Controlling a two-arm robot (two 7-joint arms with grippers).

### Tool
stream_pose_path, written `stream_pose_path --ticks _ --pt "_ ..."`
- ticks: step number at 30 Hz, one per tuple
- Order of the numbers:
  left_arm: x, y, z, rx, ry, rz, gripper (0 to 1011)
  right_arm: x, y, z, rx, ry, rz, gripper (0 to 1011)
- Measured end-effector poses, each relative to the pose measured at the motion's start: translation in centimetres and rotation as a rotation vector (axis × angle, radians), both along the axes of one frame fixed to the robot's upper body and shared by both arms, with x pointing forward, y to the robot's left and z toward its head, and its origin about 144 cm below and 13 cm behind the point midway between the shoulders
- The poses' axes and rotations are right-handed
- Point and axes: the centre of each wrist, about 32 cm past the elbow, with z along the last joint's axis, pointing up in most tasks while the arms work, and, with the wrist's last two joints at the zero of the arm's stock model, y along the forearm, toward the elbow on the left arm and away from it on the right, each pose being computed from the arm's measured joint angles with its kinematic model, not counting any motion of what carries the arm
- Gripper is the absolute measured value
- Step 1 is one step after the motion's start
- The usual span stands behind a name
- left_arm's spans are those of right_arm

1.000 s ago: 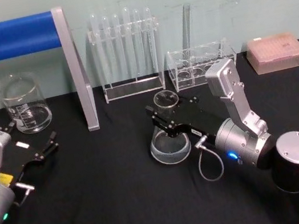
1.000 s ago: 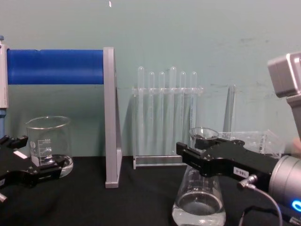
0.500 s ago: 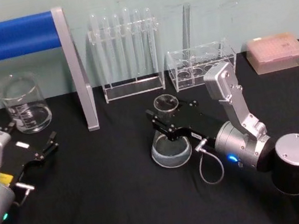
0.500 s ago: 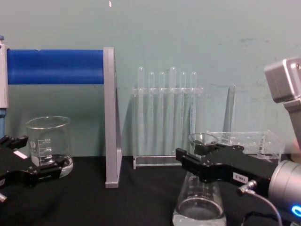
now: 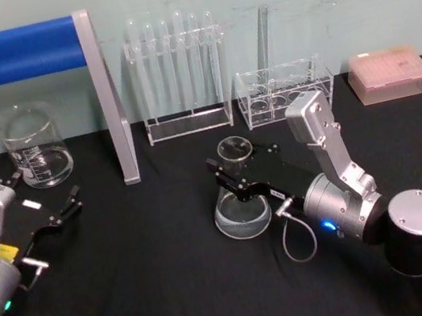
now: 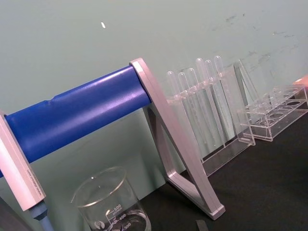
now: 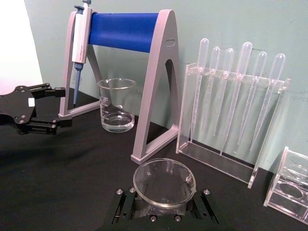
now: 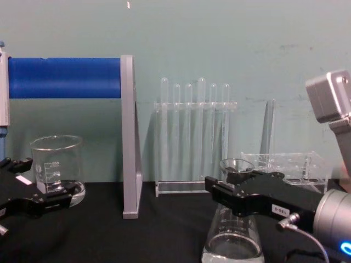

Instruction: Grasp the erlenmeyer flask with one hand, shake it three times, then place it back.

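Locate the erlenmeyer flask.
Head view: the erlenmeyer flask is right of centre, neck clamped in the right gripper, before the test tube rack.

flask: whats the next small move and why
Likely open the jaws to release the flask: the right gripper has its jaws shut on the neck, and it stands upright, though base contact is unclear. The left gripper is parked open by the beaker.
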Motion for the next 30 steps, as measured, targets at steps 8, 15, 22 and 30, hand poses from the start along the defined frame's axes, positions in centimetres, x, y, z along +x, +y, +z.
stream_pose_path --ticks 8,15,22,30 --pt "0.00 0.00 0.00 0.000 0.000 0.000 1001 0.00 0.01 0.01 0.000 0.000 0.000 446" --pt "0.00 0.00 0.00 0.000 0.000 0.000 1001 0.03 -0.01 0.03 0.001 -0.001 0.000 524" --pt "0.00 0.00 0.00 0.000 0.000 0.000 1001 0.05 -0.03 0.04 0.001 -0.002 -0.001 761" --pt "0.00 0.00 0.00 0.000 0.000 0.000 1001 0.05 -0.03 0.04 0.002 -0.002 -0.001 963"
